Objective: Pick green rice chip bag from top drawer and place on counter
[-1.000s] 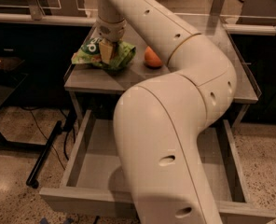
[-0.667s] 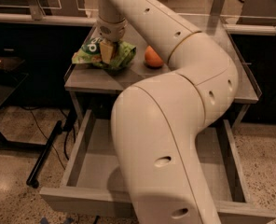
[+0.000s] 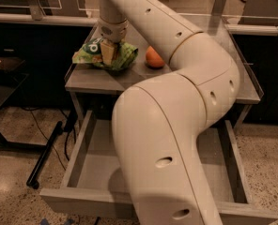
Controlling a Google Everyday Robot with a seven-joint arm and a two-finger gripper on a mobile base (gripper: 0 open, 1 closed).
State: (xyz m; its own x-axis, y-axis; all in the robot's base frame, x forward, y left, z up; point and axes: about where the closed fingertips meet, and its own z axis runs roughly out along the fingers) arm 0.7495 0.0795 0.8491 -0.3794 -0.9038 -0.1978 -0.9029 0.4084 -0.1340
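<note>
The green rice chip bag (image 3: 126,56) lies on the counter (image 3: 94,82) at its back left part. My gripper (image 3: 108,54) comes down from above onto the middle of the bag and is opening, with the bag resting on the counter top. The top drawer (image 3: 79,146) stands pulled open below the counter. What shows of its grey floor (image 3: 99,170) is bare. My own arm (image 3: 176,125) hides the drawer's middle and right part.
An orange (image 3: 154,58) sits on the counter just right of the bag. A black pole and cables (image 3: 45,156) lie on the floor left of the drawer. A dark desk (image 3: 3,78) stands at the left. Glass panels (image 3: 242,46) rise behind the counter.
</note>
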